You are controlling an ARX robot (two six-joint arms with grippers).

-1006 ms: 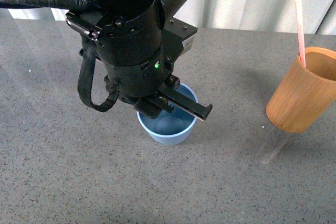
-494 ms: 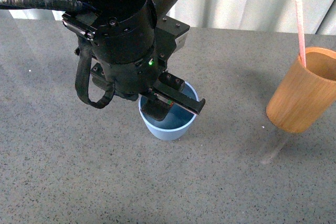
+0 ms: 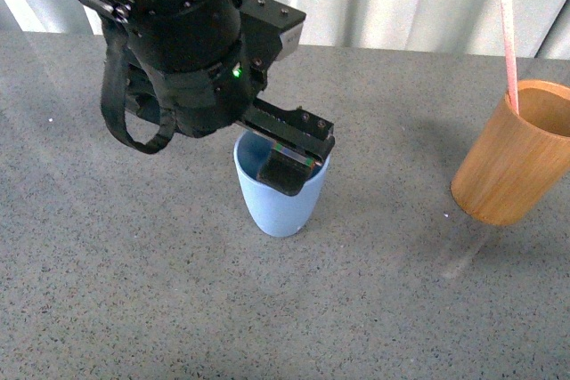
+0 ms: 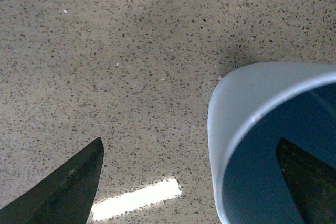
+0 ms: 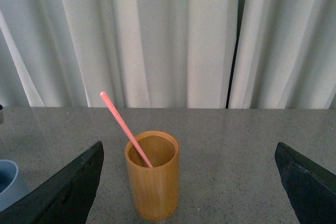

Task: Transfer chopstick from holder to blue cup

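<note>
chopstick: leaning in the holder, pink top poking well above the rim
handling: probably light, stiff, a bit slick; pinching the bare shaft just above the rim looking like the best bet
holder: sitting by the desk's right edge
blue cup: sitting mid-desk, well apart from the holder
left gripper: hovering at the cup, fingers spread, one tip inside the rim, one outside, pinching nothing
right gripper: facing the holder, fingers spread wide, empty

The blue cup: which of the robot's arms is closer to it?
Left. The left gripper straddles the rim of the blue cup, one finger inside. The right gripper hangs farther off, facing the holder.
</note>
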